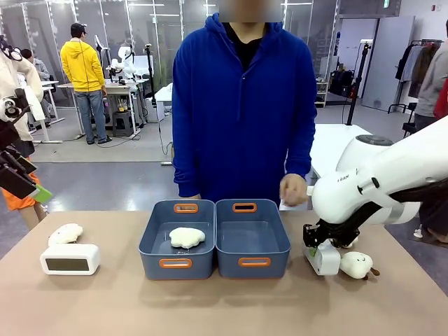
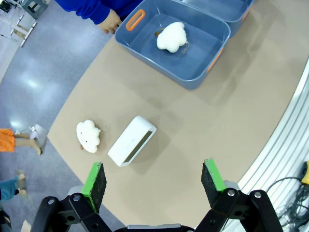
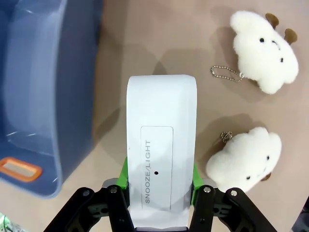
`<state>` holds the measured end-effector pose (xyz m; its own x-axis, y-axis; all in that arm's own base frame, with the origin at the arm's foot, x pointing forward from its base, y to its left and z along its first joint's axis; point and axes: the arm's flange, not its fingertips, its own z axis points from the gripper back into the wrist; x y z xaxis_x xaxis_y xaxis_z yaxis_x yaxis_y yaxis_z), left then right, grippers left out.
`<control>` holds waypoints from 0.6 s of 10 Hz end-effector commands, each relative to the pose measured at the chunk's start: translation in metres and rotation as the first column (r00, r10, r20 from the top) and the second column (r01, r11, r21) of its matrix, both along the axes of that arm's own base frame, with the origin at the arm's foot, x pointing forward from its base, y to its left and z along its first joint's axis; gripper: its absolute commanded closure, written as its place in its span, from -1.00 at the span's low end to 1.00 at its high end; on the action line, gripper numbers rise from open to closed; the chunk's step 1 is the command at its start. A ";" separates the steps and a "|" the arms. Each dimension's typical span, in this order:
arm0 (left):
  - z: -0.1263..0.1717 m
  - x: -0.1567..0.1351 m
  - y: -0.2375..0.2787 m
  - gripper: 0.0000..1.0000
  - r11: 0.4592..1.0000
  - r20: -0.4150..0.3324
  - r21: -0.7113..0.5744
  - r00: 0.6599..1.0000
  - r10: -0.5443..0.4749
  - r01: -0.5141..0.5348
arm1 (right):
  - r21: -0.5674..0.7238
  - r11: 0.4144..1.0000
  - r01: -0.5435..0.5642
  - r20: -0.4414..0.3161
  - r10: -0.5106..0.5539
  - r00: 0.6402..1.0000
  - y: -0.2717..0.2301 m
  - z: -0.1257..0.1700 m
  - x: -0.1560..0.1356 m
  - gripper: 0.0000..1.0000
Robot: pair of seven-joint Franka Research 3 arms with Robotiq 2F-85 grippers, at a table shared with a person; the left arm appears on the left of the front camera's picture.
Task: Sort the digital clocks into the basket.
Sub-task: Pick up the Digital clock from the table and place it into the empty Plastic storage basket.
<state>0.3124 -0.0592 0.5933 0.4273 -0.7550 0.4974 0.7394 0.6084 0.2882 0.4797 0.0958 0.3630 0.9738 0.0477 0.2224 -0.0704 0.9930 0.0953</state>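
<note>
The left end effector (image 2: 153,176) hangs wide open and empty above the surface (image 2: 193,121). At the surface's left lies a clock (image 1: 70,258), with a plush (image 1: 65,233) just behind it. The left bin (image 1: 150,241) holds another plush (image 1: 187,237) and touches the right bin (image 1: 252,238). Just right of the bins, the right end effector (image 3: 159,179) is clamped on the second clock (image 3: 161,121), near two plushes (image 3: 263,50).

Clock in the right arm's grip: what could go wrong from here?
The fingers pinch the clock around its middle, but it might still tilt or slip when lifted. Two plush toys lie close beside it; one could get nudged. The basket wall is near and could be clipped.
</note>
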 end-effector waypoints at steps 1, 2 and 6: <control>0.003 0.001 -0.001 -1.00 1.000 -0.007 0.016 1.000 0.001 -0.001 | 0.079 0.990 -0.117 0.035 0.115 0.993 0.012 0.063 -0.034 0.04; 0.003 0.001 -0.001 -1.00 1.000 -0.007 0.016 1.000 0.001 -0.001 | 0.076 0.975 -0.208 0.084 0.201 0.976 0.027 0.099 -0.061 0.04; 0.003 0.001 -0.001 -1.00 1.000 -0.007 0.016 1.000 0.001 -0.001 | -0.036 0.916 -0.399 0.223 0.397 0.890 0.099 0.145 -0.110 0.04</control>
<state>0.3124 -0.0592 0.5936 0.4269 -0.7550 0.4976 0.7395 0.6083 0.2885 0.3628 0.1892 0.5280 0.8268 0.3858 0.4094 -0.4526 0.8884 0.0770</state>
